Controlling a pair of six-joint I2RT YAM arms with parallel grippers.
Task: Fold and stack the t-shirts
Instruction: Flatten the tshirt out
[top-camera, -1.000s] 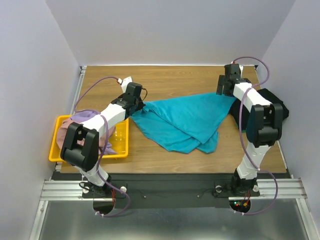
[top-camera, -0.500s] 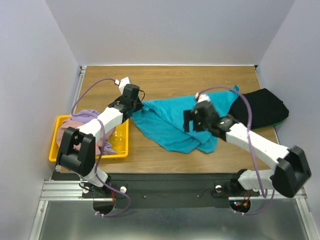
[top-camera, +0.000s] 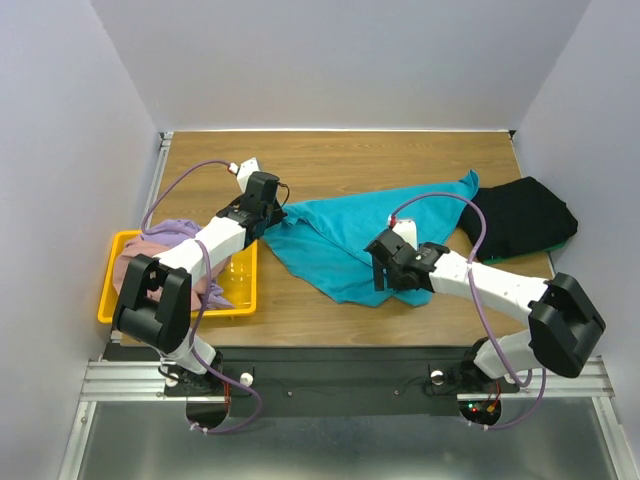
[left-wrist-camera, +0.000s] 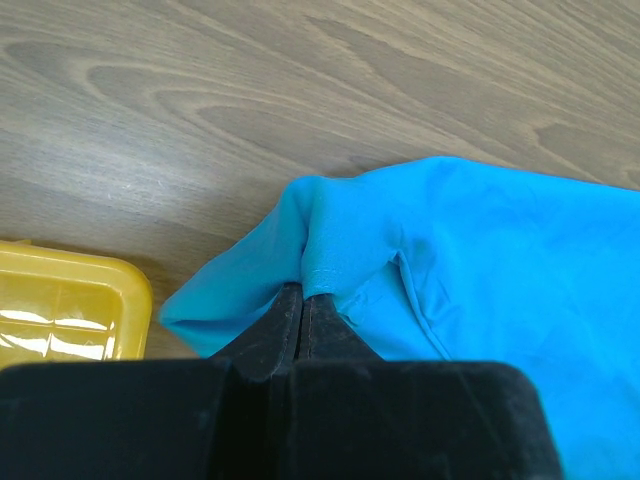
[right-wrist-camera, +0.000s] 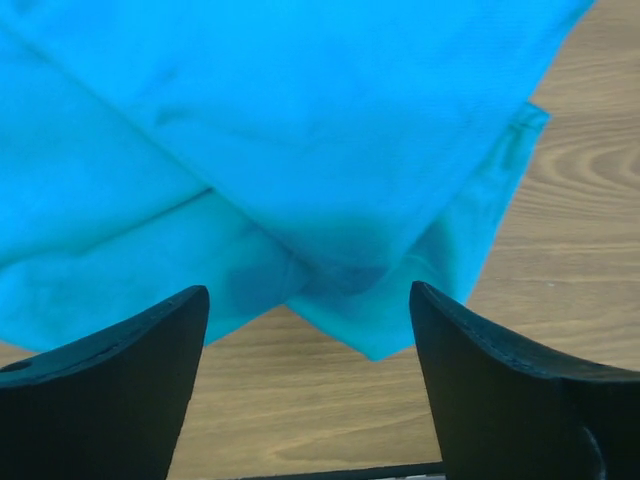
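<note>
Partly done, I judge: my left gripper (left-wrist-camera: 303, 298) is clenched on the 9 o'clock corner of the teal t-shirt (left-wrist-camera: 480, 260), which lies rumpled mid-table (top-camera: 330, 160), my right gripper (right-wrist-camera: 308, 295) hangs open over its 6 o'clock corner, the black t-shirt (top-camera: 520, 215) sits at 3 o'clock, and other t-shirts (top-camera: 165, 235) are heaped in the tray (top-camera: 243, 290) at 9.
</note>
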